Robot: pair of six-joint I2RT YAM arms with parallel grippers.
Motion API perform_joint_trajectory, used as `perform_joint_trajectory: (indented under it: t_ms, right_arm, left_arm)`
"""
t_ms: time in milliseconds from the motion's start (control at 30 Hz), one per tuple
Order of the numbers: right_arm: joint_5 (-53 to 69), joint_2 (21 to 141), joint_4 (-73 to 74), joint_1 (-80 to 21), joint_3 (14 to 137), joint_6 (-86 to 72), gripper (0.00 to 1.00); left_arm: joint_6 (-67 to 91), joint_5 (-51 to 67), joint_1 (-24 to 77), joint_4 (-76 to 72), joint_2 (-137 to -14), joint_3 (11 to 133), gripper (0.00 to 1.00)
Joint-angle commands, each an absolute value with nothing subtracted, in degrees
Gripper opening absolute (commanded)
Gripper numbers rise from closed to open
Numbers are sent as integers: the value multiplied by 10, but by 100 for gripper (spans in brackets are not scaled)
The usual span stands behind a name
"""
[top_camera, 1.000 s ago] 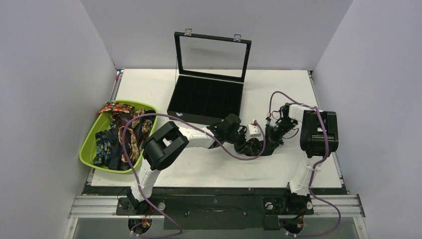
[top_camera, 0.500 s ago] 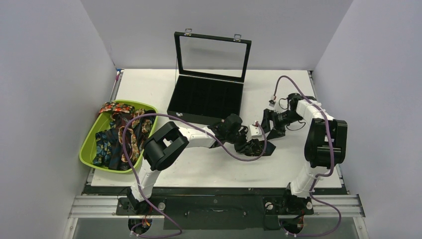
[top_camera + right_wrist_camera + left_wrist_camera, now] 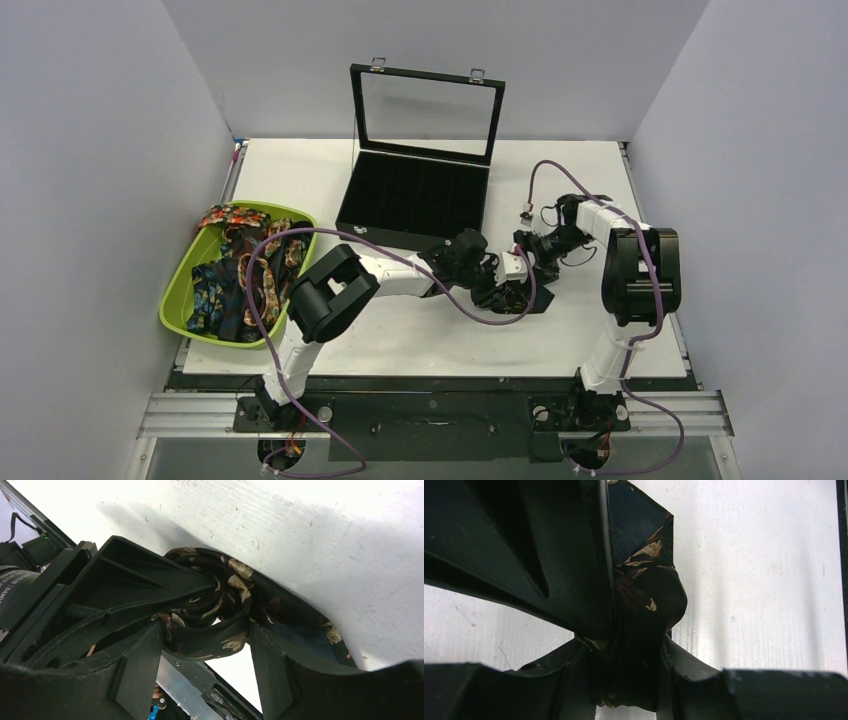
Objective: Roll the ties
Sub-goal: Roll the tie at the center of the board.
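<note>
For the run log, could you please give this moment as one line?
left gripper: shut on tie | right gripper: astride tie, grip unclear | tie: partly rolled

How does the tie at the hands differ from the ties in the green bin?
The tie is coiled into a roll; the bin ties lie loose in a heap. The left hand grips the tie; nothing touches the bin ties. The tie's print is tan-gold; the bin ties show red, orange, blue. Both are dark patterned fabric.
</note>
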State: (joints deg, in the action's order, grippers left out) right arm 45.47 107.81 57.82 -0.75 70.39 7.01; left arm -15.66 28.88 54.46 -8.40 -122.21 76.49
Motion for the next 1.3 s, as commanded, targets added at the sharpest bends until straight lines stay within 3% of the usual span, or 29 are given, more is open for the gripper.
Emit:
perform_joint_trajectory:
  t_ms: [0, 233, 367, 467, 567, 667, 733, 767, 833, 867, 900, 1000, 1267]
  right_arm:
    - [480, 1062, 633, 16, 701, 124, 61]
    - [522, 1066, 671, 7, 709, 168, 65]
    - [499, 1087, 653, -9, 716, 159, 46]
    - [484, 1099, 630, -9, 728, 142, 26]
    - [475, 1105, 626, -3, 740, 136, 22]
    - [472, 1107, 621, -2, 744, 130, 34]
    - [474, 1110, 617, -2, 745, 127, 34]
    - [474, 1113, 616, -2, 743, 126, 31]
    - [468, 1116, 614, -2, 738, 127, 12]
    - [457, 1117, 612, -2, 736, 127, 1]
    - [451, 1118, 609, -2, 730, 126, 0]
    - [424, 1125, 607, 6, 717, 125, 0]
    - [369, 1137, 607, 26, 706, 121, 0]
  left_arm:
    - [-172, 254, 543, -1, -1249, 759, 14]
    - [-172, 257, 543, -4, -1251, 760, 14]
    - [-176, 260, 543, -4, -1249, 760, 14]
    - [-182, 263, 543, -4, -1247, 756, 14]
    - [-188, 267, 543, -6, -1244, 753, 15]
    - [-191, 273, 544, -10, -1244, 748, 15]
    - [-192, 276, 543, -12, -1245, 749, 15]
    - [-192, 276, 544, -12, -1245, 749, 15]
    - [-192, 278, 543, -13, -1245, 751, 17]
    - [-192, 280, 543, -16, -1244, 751, 19]
    - [-192, 283, 543, -19, -1243, 748, 20]
    - [-187, 288, 541, -52, -1234, 734, 42]
    - [-151, 306, 528, -187, -1203, 695, 56]
